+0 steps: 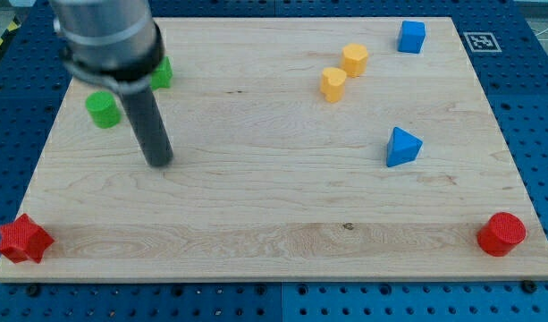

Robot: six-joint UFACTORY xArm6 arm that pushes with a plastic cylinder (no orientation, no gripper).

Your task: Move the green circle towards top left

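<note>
The green circle (103, 109) is a short green cylinder near the board's left edge, in the upper half. A second green block (162, 73) sits up and to its right, partly hidden behind the arm, so its shape cannot be made out. My tip (158, 162) rests on the board below and to the right of the green circle, a short gap away and not touching it. The rod rises from the tip toward the view's top left.
A wooden board (274, 224) on a blue pegboard. Yellow hexagon (354, 59) and yellow heart-like block (333, 84) at upper middle right. Blue cube (412, 37) top right, blue triangle (402, 147) right of centre. Red star (23, 239) bottom left corner, red cylinder (501, 233) bottom right corner.
</note>
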